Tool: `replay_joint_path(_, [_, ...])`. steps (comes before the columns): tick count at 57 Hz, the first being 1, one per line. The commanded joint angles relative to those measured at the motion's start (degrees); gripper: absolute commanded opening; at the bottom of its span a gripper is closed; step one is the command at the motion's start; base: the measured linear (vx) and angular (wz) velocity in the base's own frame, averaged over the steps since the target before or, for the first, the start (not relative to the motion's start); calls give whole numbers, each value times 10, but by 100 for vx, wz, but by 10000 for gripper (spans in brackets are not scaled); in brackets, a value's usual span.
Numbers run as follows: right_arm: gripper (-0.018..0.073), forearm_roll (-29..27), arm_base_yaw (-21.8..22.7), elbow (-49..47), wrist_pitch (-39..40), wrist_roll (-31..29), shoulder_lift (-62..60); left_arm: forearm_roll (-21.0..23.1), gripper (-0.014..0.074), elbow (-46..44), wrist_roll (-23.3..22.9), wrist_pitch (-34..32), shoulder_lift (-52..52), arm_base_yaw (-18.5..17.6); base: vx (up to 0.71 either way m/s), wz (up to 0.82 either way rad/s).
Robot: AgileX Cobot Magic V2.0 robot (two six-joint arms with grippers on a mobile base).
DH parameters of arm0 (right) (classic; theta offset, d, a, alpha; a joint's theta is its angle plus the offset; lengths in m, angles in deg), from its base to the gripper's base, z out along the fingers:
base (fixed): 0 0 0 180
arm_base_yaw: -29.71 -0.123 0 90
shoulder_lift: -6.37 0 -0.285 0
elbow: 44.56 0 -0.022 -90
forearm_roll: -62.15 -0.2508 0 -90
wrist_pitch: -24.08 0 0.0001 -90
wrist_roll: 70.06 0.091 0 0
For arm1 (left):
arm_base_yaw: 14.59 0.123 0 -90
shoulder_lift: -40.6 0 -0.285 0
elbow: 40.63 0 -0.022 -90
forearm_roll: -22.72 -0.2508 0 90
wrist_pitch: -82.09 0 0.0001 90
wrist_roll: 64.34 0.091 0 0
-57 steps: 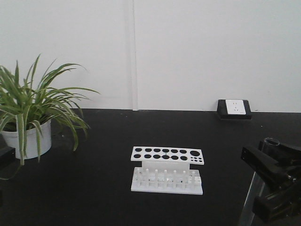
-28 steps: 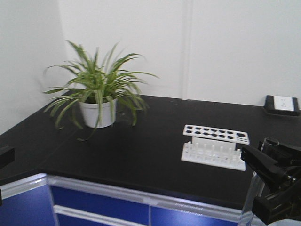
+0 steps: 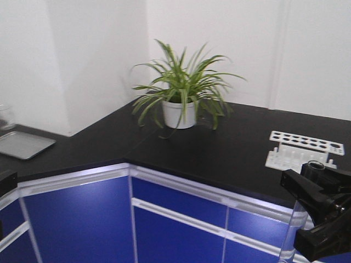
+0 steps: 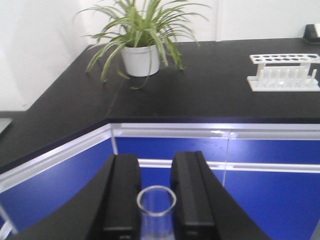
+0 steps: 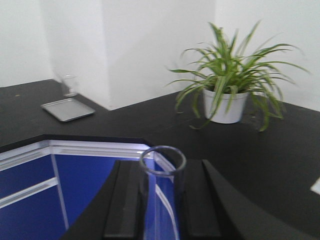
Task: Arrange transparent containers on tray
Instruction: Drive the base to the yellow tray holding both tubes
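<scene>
The left gripper (image 4: 156,175) is pinching an upright clear tube (image 4: 156,218) between its jaws, and the right gripper (image 5: 161,172) is clamping a second clear tube (image 5: 161,210). Both are hovering before the blue cabinets (image 3: 164,219), well apart from the tray (image 5: 67,109).

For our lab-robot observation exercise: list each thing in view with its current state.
Left gripper: jaws shut on left tube.
Right gripper: jaws shut on right tube.
Tray: flat on counter, nothing on it.
Small glass: upright, next to tray.
Rack: standing, holes look unfilled.
</scene>
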Motion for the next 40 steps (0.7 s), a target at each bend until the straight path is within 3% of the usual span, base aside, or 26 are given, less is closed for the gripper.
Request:
replay_joint_path(1, [-12, -1, 1, -17, 46, -3, -6, 2, -6, -14, 0, -47, -4, -3, -31, 40])
replay_joint_path(40, [-12, -1, 1, -17, 46, -3, -6, 2, -6, -14, 0, -47, -4, -3, -30, 50])
